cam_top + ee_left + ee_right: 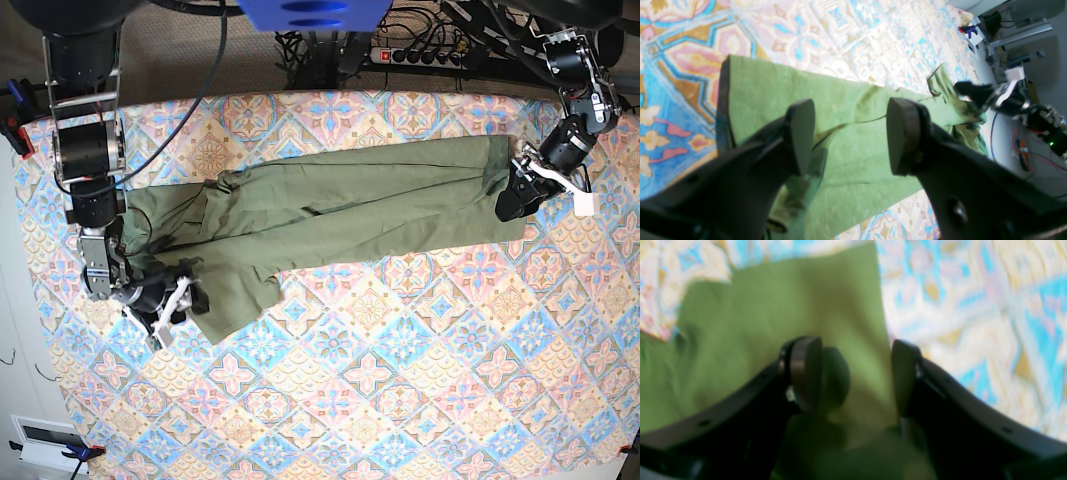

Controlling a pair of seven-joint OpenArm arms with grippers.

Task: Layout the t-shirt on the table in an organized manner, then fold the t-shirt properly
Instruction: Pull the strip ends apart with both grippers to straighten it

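Both our hands, left hand (846, 136) and right hand (857, 373), hang open over opposite ends of the t-shirt (330, 215), stretched across the worktop's (400, 400) upper half for flattening.

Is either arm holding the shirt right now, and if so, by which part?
Neither: the left gripper and right gripper both stand open above the t-shirt, with no cloth between their fingers.

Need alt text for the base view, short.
An olive-green t-shirt lies stretched in a long band across the patterned table, seen from above. The left gripper sits at one end and the right gripper at the bunched other end, both with jaws open.
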